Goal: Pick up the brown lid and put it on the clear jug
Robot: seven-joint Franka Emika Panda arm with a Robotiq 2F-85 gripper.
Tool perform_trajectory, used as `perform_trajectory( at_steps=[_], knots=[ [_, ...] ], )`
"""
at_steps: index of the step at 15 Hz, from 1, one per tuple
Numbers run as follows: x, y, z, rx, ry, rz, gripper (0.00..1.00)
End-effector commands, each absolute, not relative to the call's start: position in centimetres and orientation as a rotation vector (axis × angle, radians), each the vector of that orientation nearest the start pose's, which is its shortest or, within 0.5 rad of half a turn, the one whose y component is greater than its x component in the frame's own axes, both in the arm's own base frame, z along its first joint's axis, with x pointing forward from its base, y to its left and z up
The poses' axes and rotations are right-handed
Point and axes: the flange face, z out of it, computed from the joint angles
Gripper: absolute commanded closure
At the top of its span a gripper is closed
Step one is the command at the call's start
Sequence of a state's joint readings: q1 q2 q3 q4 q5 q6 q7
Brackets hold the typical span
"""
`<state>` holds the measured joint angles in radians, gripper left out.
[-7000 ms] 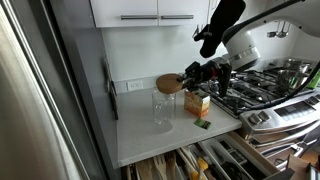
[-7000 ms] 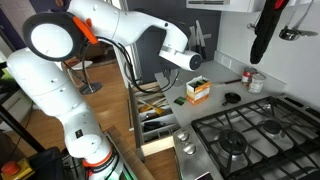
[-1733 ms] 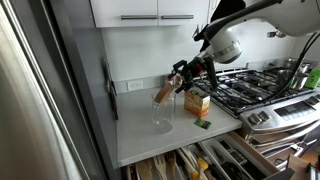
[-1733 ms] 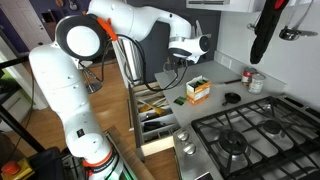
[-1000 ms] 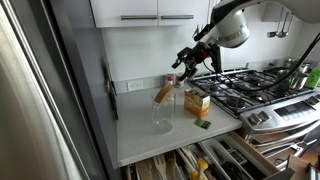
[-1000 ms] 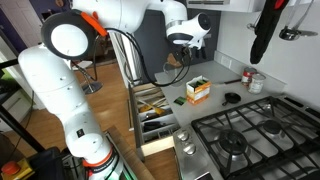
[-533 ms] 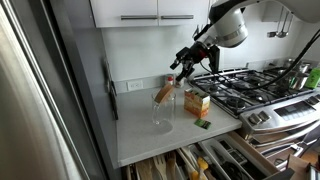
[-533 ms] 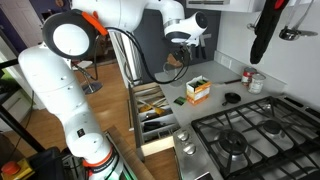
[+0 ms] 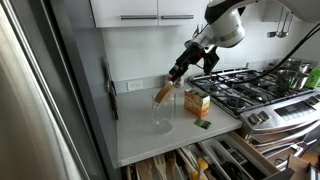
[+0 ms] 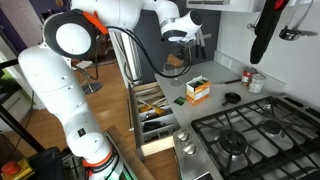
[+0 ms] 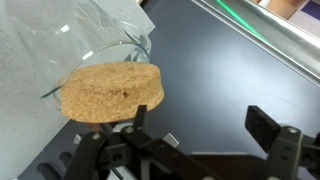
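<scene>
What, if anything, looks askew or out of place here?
The brown lid is tilted steeply at the mouth of the clear jug rather than lying flat across it. The open gripper hangs just above. Nothing looks spilled or damaged.

I see the brown lid (image 9: 163, 93) tilted on the rim of the clear jug (image 9: 162, 115); the carton (image 9: 197, 102) stands between that jug and the stove (image 9: 250, 88).
</scene>
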<state>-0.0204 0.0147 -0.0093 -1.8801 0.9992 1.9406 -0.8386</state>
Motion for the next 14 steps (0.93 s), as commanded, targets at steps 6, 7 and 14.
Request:
perform_trajectory(
  at_steps=[6,7,14],
  knots=[
    [59.3,5.4,52.9,-2.243,-0.656,-0.735,0.0],
    [59.4,5.5,52.7,-2.249,-0.665,-0.739,0.0],
    [59.2,5.4,51.6,-2.272,-0.663,-0.683,0.0]
  ],
)
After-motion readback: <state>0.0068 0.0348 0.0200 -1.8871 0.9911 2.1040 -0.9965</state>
